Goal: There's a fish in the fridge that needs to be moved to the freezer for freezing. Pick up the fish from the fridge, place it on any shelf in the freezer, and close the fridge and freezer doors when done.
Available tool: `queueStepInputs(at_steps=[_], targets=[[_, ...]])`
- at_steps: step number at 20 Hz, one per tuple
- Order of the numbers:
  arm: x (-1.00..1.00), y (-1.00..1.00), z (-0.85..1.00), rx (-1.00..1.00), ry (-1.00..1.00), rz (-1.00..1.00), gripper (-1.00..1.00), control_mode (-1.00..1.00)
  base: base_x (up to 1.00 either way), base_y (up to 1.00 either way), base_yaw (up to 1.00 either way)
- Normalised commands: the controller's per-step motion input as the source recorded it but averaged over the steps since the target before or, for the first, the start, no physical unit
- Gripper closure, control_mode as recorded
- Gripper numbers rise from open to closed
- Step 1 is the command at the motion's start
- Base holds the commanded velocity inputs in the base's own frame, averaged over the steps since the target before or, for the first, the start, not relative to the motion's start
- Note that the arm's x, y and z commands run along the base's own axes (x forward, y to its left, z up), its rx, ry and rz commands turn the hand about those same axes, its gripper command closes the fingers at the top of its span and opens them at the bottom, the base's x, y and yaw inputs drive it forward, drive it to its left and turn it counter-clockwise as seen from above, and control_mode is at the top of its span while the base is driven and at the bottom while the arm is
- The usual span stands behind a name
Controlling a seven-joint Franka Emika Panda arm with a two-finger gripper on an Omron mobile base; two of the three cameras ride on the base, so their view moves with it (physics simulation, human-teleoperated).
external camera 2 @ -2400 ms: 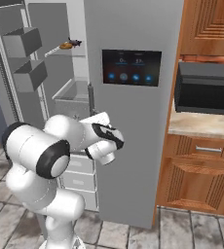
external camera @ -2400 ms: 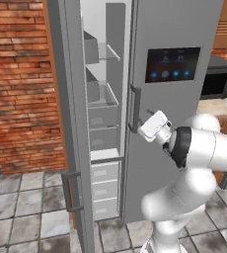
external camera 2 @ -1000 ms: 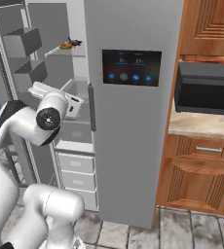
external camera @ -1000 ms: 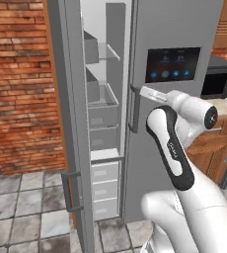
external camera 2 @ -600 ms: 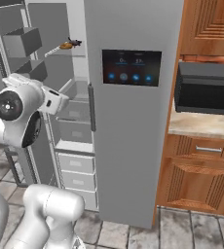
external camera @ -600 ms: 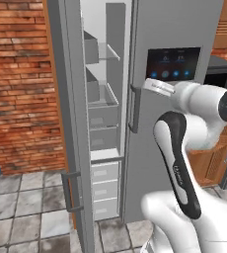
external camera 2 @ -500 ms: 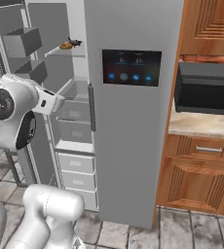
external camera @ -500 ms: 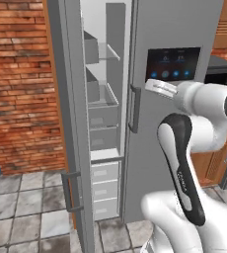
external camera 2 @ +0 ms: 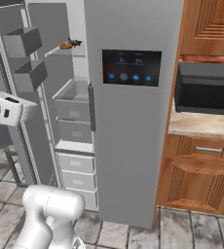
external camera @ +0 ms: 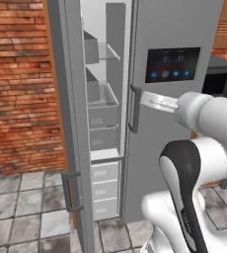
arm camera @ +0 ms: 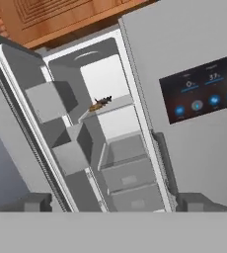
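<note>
In the upper left of the right base view, the fish (external camera 2: 68, 44) is seen lying on a clear glass shelf (external camera 2: 60, 52) inside the open compartment of the tall grey unit (external camera 2: 128, 146). In the hand view the fish (arm camera: 100, 103) is found just above the centre of the frame, small and orange-brown, resting on the front part of that same shelf. Below it, grey drawers (arm camera: 128, 170) are stacked, and lower still, in the right base view, white drawers (external camera 2: 75, 170) can be made out.

At the left side of the hand view the open door (arm camera: 31, 143) is swung wide, with two grey bins (arm camera: 61, 128) fixed to its inner face. At the right of that frame the second door (arm camera: 194, 99) is shut, and a dark touch panel (arm camera: 204, 94) with blue icons is set into it. A vertical grey handle (external camera 2: 90, 108) is mounted along the closed door's edge.

At the bottom of the hand view the tool (arm camera: 113, 205) is spread to its full width, its two dark fingertips (arm camera: 31, 202) parted near opposite sides of the frame, with nothing held between them. It is well apart from the fish. In the left base view the white hand is seen near the middle of the frame, close beside the closed door's handle.

At the right of the right base view, a black microwave (external camera 2: 206, 95) is set above a pale worktop (external camera 2: 201, 125), with wooden cabinets (external camera 2: 196, 175) beneath. A brick wall (external camera: 21, 89) fills the left of the left base view.
</note>
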Motion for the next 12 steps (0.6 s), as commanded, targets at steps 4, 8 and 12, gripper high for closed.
queueStepInputs(at_steps=[4, 8, 12], targets=[[-0.05, 0.81, 0.00, -0.10, -0.21, -0.04, -1.00, -1.00, 0.00, 0.00, 0.00], [0.00, 0.93, 0.00, -0.13, -0.18, -0.11, -1.00, -1.00, 0.00, 0.00, 0.00], [0.01, 0.75, -0.01, -0.11, -0.02, -0.10, -1.00, -1.00, 0.00, 0.00, 0.00]])
